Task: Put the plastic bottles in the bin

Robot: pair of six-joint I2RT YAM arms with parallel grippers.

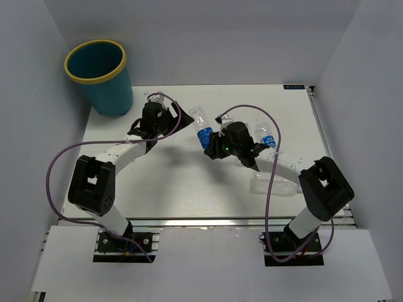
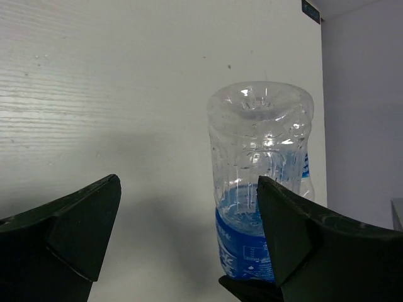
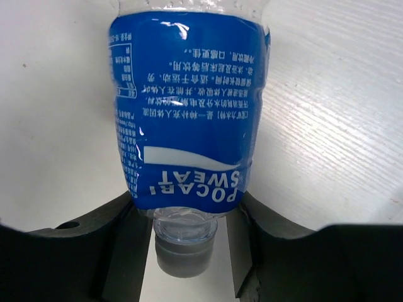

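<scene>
The teal bin [image 1: 101, 82] with a yellow rim stands at the far left corner. My left gripper [image 1: 155, 110] is open. A clear bottle with a blue label [image 2: 261, 182] is just beyond its jaws, behind the right finger [image 2: 302, 239], with a wide gap to the left finger [image 2: 75, 233]. That bottle shows in the top view [image 1: 155, 97] just beyond the gripper. My right gripper [image 1: 213, 142] is shut on this same blue-labelled Pocari Sweat bottle [image 3: 189, 107] near its neck. That bottle's base points toward my left gripper.
Another blue-labelled bottle [image 1: 267, 133] lies behind the right arm. A larger clear unlabelled bottle [image 1: 277, 184] lies under the right forearm near the front right. White walls close in the table on the left, back and right.
</scene>
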